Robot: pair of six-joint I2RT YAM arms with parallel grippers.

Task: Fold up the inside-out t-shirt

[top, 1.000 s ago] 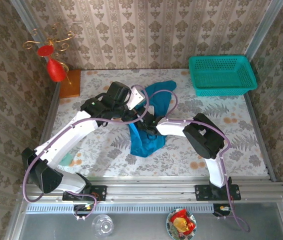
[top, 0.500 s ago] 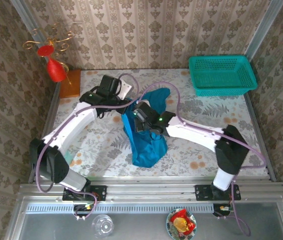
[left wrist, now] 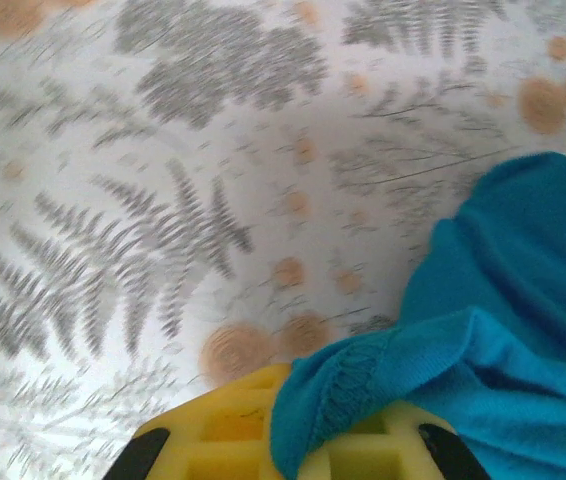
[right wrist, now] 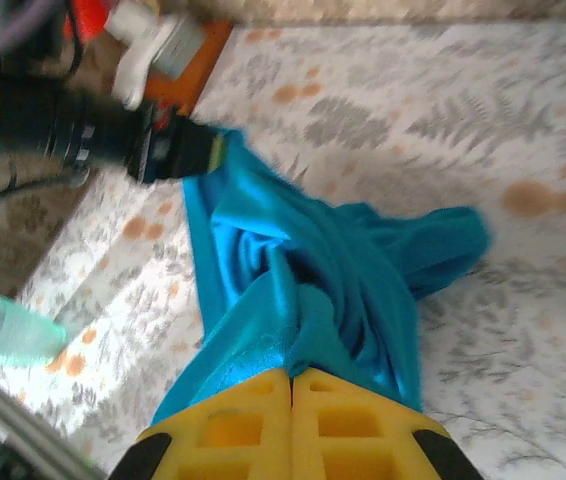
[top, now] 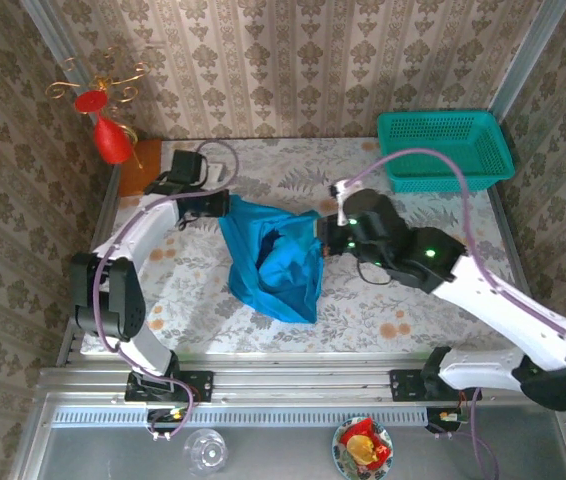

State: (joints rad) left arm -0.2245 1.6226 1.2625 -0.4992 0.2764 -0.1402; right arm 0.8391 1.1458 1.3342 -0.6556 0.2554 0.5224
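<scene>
The job looks to be at the spreading-out stage, with no fold made yet. The blue t-shirt hangs bunched in a loose sack at the middle of the worktop, a touch toward 9 o'clock, its lower end draped toward 6 o'clock. The left claw is clamped on the cloth at the shirt's 10 o'clock corner; the left wrist view shows a stitched hem pinched in that claw. The right claw has its fingers pressed together on a gathered fold at the shirt's 2 o'clock edge, seen close up from the right wrist. Next, I judge, the two grips must pull further apart and draw the cloth taut, then lay it flat with sleeves and hem found; slipping cloth or a doubled layer is the hazard. A second ago both arms crowded together over the shirt at centre; since then they have swung apart, left toward 10 o'clock, right toward 3 o'clock, short of the teal basket, and the shirt has opened wider between them.
</scene>
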